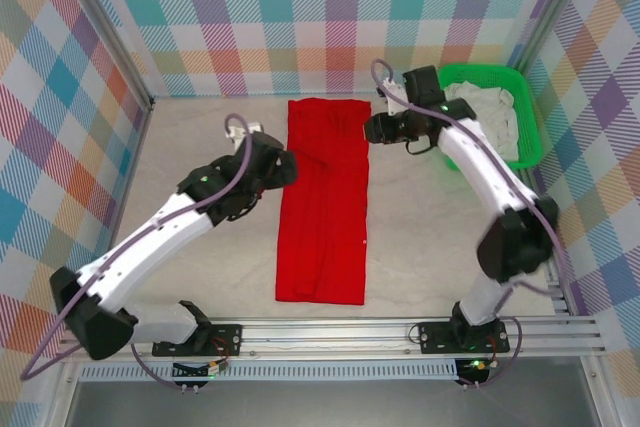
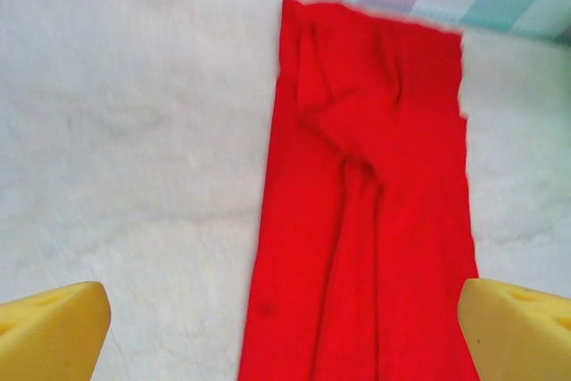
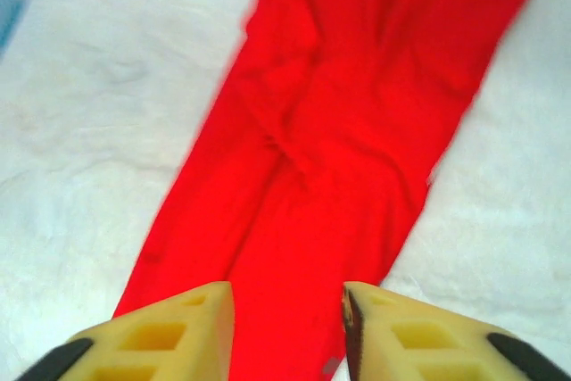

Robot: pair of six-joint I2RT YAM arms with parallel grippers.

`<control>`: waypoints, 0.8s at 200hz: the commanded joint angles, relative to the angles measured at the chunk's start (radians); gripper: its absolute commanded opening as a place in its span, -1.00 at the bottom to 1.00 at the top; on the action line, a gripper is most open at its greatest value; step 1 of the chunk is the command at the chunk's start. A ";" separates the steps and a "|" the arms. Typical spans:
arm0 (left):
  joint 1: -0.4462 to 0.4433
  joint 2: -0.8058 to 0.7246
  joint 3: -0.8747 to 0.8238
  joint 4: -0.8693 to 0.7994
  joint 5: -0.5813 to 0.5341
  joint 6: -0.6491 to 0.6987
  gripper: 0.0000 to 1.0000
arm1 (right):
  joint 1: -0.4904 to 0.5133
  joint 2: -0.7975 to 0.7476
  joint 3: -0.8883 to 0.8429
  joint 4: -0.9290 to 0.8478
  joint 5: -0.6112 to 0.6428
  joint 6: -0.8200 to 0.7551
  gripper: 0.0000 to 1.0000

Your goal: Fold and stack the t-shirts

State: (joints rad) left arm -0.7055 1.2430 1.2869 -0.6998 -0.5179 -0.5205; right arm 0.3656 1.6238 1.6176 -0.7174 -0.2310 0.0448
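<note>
A: The tee [image 1: 322,209] lies as a long strip mid-way across the bench [image 1: 190,132], between both arms. Left tool [image 2: 284,336] is wide apart, right tool [image 3: 287,332] partly apart — neither holds cloth.

B: The risk — a one-layer pinch would pull the folds open. The tee's far edge sits near the back wall [image 1: 330,17]. There is free bench on the left; the basket [image 1: 485,71] crowds the right arm.

Table [image 1: 190,157] with an off-white, slightly wrinkled cover. Green plastic basket [image 1: 485,71] at the far right corner, up against the walls. Pastel plaid walls [image 1: 300,17] on left, back and right. Metal rail [image 1: 340,330] along the near edge.
</note>
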 commanded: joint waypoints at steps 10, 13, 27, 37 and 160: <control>0.046 -0.036 -0.092 0.076 -0.026 0.133 0.99 | 0.098 -0.198 -0.210 0.028 0.094 -0.211 -0.02; 0.051 -0.043 -0.099 0.079 -0.017 0.136 0.99 | 0.108 -0.219 -0.230 0.028 0.099 -0.219 -0.01; 0.058 -0.074 -0.143 0.100 0.021 0.147 0.99 | 0.162 -0.311 -0.306 0.017 0.135 -0.248 0.01; 0.060 -0.105 -0.187 0.130 0.056 0.163 0.99 | 0.207 -0.368 -0.349 -0.006 0.164 -0.272 0.04; 0.060 -0.577 -0.641 0.518 0.234 0.340 0.99 | 0.688 -0.337 -0.816 -0.013 0.210 -0.639 0.25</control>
State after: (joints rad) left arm -0.6472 0.6991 0.6815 -0.2832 -0.3172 -0.2180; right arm 1.0077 1.2102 0.8062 -0.8139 -0.0368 -0.5484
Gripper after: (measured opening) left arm 0.996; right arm 0.623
